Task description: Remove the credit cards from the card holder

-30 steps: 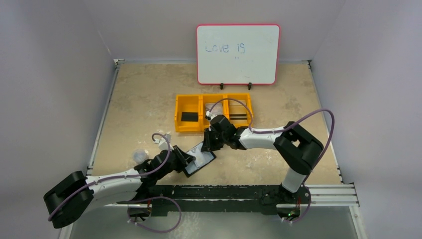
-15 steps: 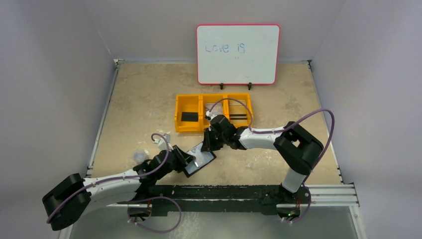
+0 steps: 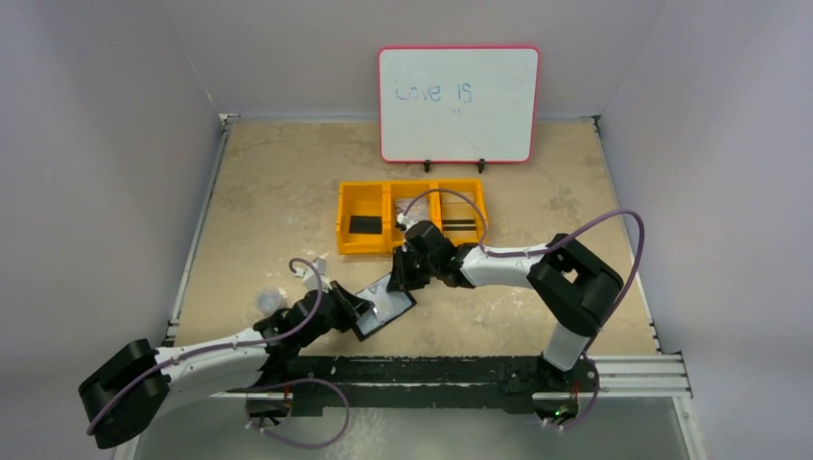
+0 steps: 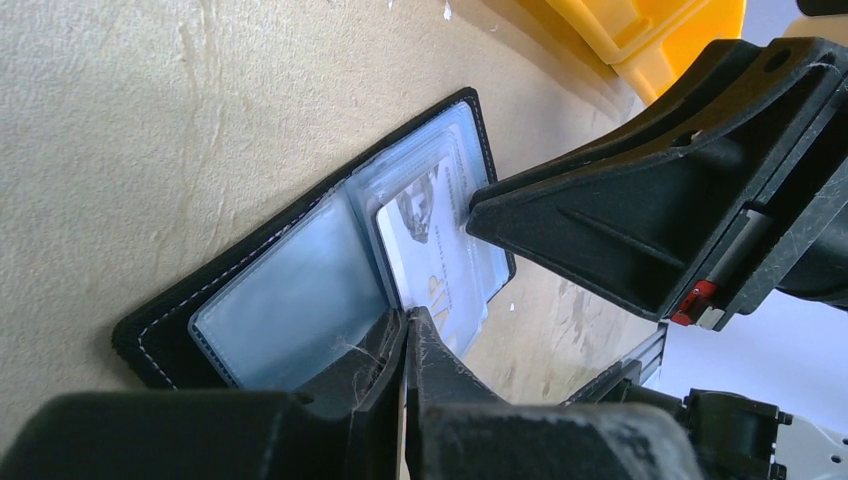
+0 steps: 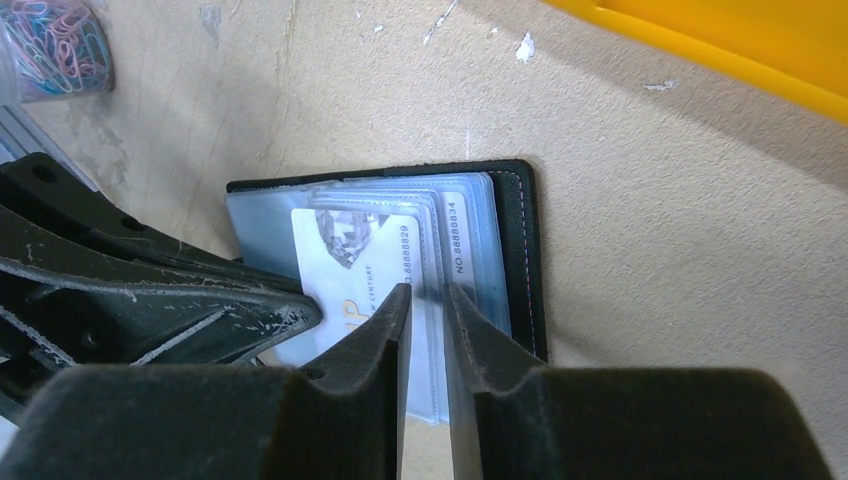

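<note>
Right tool [image 5: 427, 300] is straddling, jaws nearly together, the edge of the whitish plastic credit card [image 5: 345, 245] in the small black leather-like bifold card holder [image 5: 517, 250] lying open on the bench [image 5: 650, 200] beneath it; whether it is actually gripping cannot be told. Left tool [image 4: 405, 335] is closed at the card's opposite edge, probably to pull it out, and its wrist view is showing the right fingertip [image 4: 485, 205] touching the card.

A lab test cell is suggested: the desk [image 3: 278, 192] is enclosed by plain walls [image 3: 115, 144], a whiteboard [image 3: 458, 103] propped behind.
</note>
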Action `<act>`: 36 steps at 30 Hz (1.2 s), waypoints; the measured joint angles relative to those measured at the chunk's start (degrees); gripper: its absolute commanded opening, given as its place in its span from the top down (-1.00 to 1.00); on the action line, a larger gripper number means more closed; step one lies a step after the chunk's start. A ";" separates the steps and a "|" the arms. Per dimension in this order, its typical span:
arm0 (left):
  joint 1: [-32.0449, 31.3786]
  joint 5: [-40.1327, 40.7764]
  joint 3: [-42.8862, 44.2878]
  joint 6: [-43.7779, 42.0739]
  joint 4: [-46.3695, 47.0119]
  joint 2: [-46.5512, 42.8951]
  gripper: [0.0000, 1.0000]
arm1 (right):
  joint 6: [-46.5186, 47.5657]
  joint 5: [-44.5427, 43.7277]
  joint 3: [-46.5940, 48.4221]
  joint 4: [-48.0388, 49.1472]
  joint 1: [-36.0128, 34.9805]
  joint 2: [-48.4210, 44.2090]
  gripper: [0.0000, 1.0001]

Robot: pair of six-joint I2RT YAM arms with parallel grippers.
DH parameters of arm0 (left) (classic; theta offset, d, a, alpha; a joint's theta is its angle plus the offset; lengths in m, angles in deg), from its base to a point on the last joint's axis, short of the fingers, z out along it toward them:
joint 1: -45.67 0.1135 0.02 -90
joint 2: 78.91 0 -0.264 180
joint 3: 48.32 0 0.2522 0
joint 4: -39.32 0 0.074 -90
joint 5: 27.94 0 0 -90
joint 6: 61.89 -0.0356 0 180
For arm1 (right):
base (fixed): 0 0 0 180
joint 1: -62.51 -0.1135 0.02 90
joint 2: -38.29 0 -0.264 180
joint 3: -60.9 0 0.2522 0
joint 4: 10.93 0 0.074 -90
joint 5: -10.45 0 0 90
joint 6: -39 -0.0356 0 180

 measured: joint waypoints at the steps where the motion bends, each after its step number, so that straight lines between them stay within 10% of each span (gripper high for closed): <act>1: 0.00 0.07 -0.07 -0.02 -0.02 -0.22 1.00 | 0.00 -0.02 0.02 0.00 0.00 0.00 0.57; 36: 0.00 1.14 1.33 -0.09 -17.51 -9.49 1.00 | 2.84 -2.73 1.66 -4.22 -0.42 -1.88 0.45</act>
